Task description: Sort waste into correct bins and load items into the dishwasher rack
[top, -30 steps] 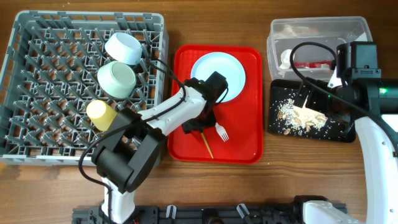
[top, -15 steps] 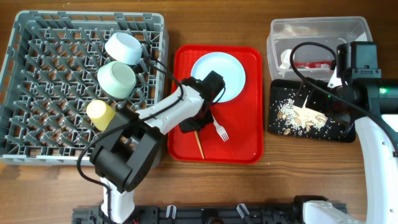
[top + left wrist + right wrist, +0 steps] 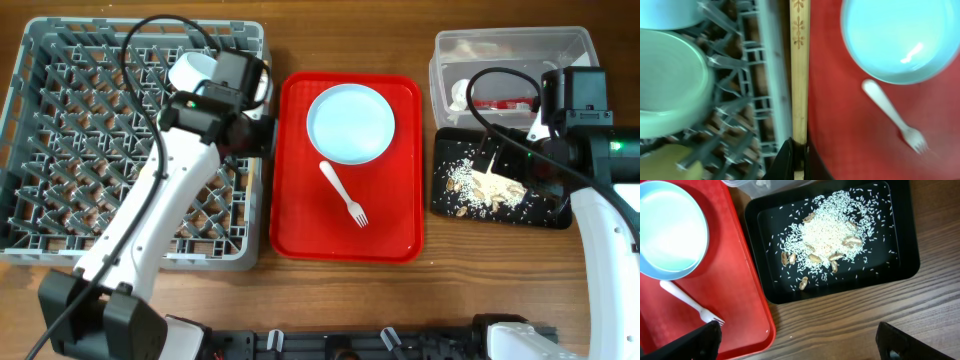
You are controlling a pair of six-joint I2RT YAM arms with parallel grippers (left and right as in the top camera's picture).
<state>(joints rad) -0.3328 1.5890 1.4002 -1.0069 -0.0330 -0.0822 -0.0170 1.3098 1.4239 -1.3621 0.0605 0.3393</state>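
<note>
Both arms have smooth white links and blocky black joints. The left arm (image 3: 150,215) carries a thin black cable (image 3: 165,18) looping above it; the right arm (image 3: 605,225) has another black cable (image 3: 472,95) and 1 small green light (image 3: 613,147). The right gripper (image 3: 802,340) has 2 blunt black fingers (image 3: 695,341).

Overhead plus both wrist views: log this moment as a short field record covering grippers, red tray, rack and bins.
left gripper: shut on chopsticks, over the seam between rack and red tray
right gripper: open, empty, near the black tray
red tray: plate, fork lying beside it
rack: pale blue bowl, pale green bowl, yellow cup
black tray: rice crumbs with brown bits
clear tub: napkin, red sauce packet
</note>
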